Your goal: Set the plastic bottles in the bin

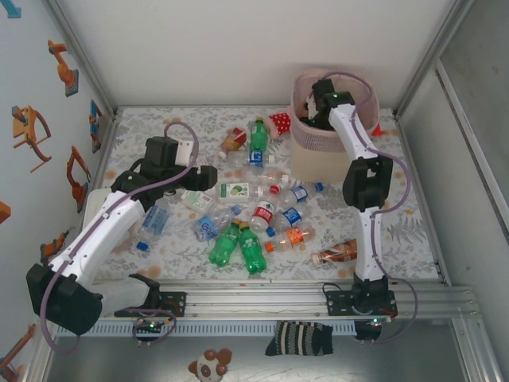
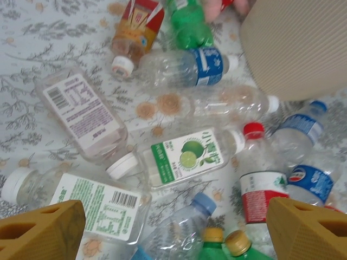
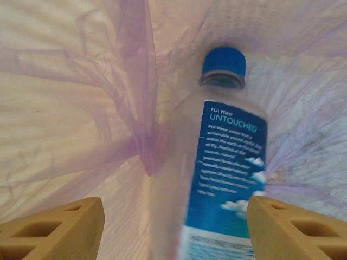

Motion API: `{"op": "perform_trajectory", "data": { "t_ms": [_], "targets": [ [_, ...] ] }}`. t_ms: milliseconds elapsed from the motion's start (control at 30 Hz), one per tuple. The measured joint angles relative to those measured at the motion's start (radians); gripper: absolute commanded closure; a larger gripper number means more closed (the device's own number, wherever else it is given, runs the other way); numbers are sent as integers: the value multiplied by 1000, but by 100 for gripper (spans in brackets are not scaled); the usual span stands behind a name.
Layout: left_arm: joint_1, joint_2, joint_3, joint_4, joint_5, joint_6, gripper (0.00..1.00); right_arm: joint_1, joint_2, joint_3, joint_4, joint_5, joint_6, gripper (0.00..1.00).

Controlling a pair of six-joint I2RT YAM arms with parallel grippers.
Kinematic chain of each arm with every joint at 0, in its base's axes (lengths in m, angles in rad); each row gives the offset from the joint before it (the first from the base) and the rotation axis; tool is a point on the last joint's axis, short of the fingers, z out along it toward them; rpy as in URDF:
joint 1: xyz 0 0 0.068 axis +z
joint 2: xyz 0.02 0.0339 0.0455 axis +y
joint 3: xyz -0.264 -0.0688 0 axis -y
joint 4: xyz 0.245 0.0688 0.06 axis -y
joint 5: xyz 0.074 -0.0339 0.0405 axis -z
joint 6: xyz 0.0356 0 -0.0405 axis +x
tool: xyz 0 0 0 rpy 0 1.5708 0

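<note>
R gripper (image 3: pixel 174 219) is down inside the bin (image 1: pixel 318 159), fingers spread wide, clamping nothing. Fiji bottle (image 3: pixel 222 162) is btwn them against the purple liner (image 3: pixel 76 108), blurred, prob. dropping. Best to lift straight up w/o snagging the liner. L gripper (image 2: pixel 176 222) is also spread, over the plastic bottles (image 1: pixel 254 219) on the table (image 1: pixel 402 231). Wrist cams read labels, e.g. lime-label bottle (image 2: pixel 184 157); top view gives the bin-to-pile layout.
</note>
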Motion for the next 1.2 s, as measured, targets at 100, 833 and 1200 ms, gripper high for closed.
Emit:
{"op": "perform_trajectory", "data": {
  "t_ms": [100,833,1200],
  "targets": [
    [13,34,1,-33,-24,15,17,0,-17,0,-11,0,0,31],
    [104,135,30,-205,-87,111,14,-6,-338,32,-91,66,-34,31],
    [205,313,51,-386,-238,322,14,-6,-506,24,-102,77,-33,32]
  ]
}}
